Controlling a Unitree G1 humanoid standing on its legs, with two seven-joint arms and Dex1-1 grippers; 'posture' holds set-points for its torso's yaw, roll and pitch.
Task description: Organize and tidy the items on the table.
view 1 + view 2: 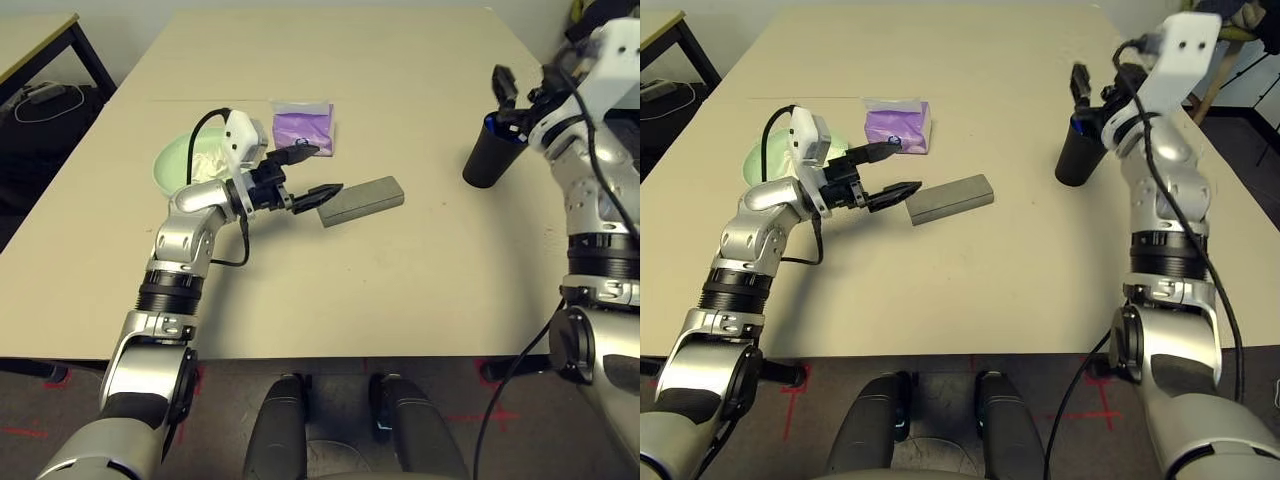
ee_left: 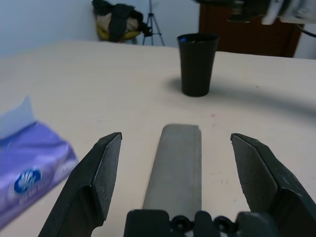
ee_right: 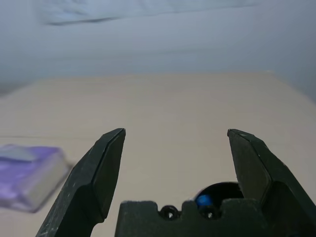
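Left wrist view: glasses case [image 2: 175, 170] lies lengthwise between spread left hand [image 2: 175, 163] fingers, probably untouched; right hand [image 3: 173, 163] spread too.

Grey-green glasses case [image 1: 361, 201] flat mid-table, upright black cup [image 1: 489, 153], purple tissue pack [image 1: 303, 127] nearby.

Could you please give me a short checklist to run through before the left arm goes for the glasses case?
1. Left gripper open: ok, jaws spread wide.
2. Grey-green glasses case lined up between its fingers: ok in the left wrist view.
3. Case free of neighbours: ok, the purple tissue pack lies apart.
4. Right gripper empty: ok, open above the black cup, which stands upright on the table.
5. Green plate behind the left arm undisturbed: cannot tell, partly hidden.
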